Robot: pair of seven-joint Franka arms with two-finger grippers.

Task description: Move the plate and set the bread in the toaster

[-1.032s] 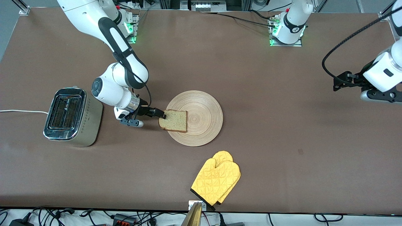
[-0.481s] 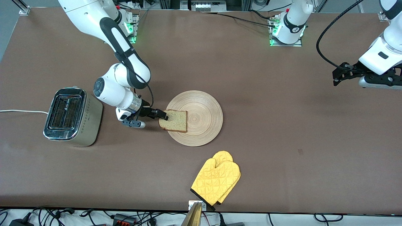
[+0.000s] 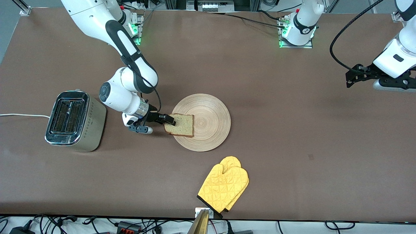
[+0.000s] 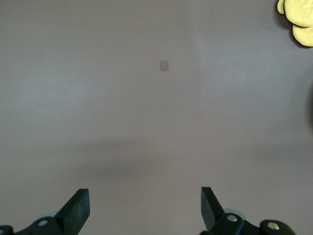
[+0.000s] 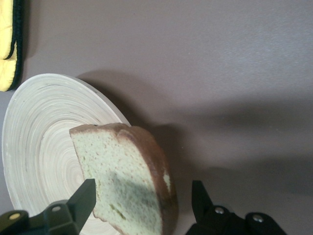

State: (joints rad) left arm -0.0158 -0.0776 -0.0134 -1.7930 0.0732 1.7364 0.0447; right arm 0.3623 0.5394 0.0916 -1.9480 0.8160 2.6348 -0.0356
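The yellow quilted oven mitt [image 3: 223,187] lay nearest the front camera, flat on the brown table [image 3: 292,130] and well apart from both grippers. Farther from the camera, the right gripper [image 3: 170,121] stood low at the edge of the bread [image 3: 179,125] that faced the toaster, its two black fingers [image 5: 82,201] hovering above the slice's crusted edge with a gap visible on at least one side; the jaws were open above the slice, not clamped on it. The bread was a squarish slice with a dark brown crust and a pale, speckled crumb, lying partly on the plate [image 3: 208,123] and overhanging its rim toward the gripper. The plate was large, round and flat, of light wood with concentric ring grain. The toaster [image 3: 74,121] stood past the right gripper toward the right arm's end of the table, a boxy unit with a shiny chrome two-slot top, dotted beige-silver sides and a white cord [image 3: 22,115]. The left gripper [image 3: 348,80] hung in the air over bare table at the left arm's end, its jaws spread wide and empty, the arm waiting.
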